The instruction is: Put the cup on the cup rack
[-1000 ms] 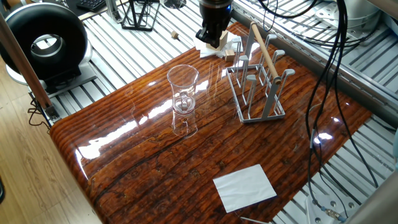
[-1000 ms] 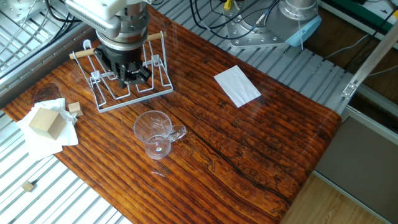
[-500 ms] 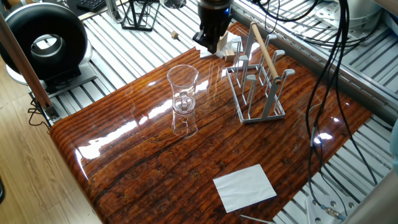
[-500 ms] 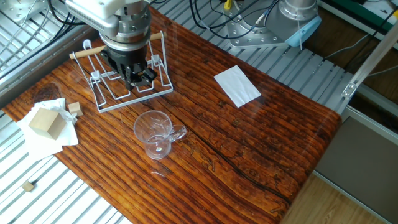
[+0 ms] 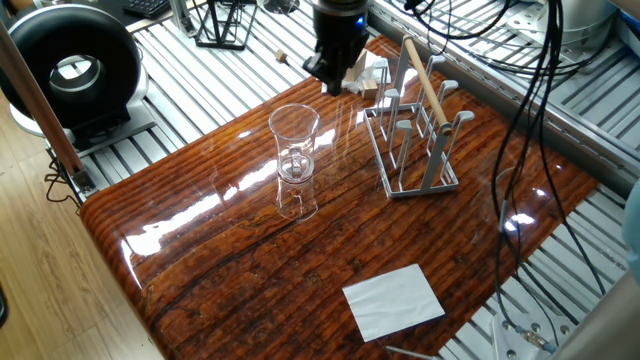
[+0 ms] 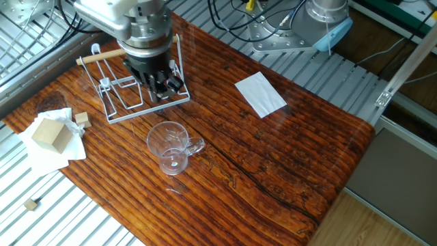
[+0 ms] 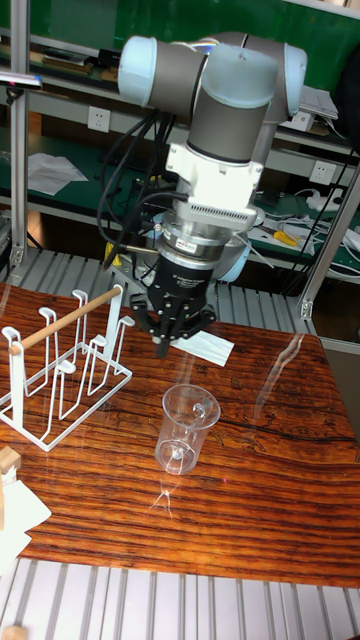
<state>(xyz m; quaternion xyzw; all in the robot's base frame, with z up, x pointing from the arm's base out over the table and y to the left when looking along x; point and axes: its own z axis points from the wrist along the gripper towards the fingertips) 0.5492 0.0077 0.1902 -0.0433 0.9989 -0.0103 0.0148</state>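
Nothing done yet: the cup (image 5: 295,143) stands alone on the table (image 5: 250,270), apart from the rack (image 5: 415,125), gripper (image 7: 167,338) above (fingers seemingly closed, empty).

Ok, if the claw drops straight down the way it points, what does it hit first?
Probably bare table between the cup and the cup rack, not the cup itself. Depth is unclear, so it might clip the rack's base wire.

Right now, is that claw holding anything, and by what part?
Nothing is held. The gripper hangs above the table, apart from the cup, which stands alone.
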